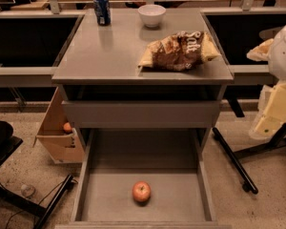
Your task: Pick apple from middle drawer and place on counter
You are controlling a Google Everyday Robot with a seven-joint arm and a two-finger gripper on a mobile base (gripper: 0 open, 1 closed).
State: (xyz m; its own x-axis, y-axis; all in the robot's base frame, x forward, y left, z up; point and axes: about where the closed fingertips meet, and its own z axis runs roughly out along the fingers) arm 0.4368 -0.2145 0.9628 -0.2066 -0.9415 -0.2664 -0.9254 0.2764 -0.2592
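- The robot's pale arm is showing at the right edge of the camera view, beside the cabinet. The cream block at its lower end is probably the end effector. Whether it is released or clenched cannot be told from here.
- The end effector is hanging out past the cabinet's right side, about level with the closed drawer front, with nothing seen in its grasp.
- The apple is lying well apart from the end effector, down and to the left of it. It is resting on the floor of the pulled-out middle drawer, near the front wall and roughly midway between the side walls.
- The apple is sitting alone in the drawer, touching none of its walls.
- Above, the grey surface is carrying three things: a blue soda can standing upright at the back left, a white bowl at the back centre, and a crumpled chip bag lying flat toward the right edge.
- On the floor to the left of the cabinet, an open cardboard box is holding a small orange fruit.
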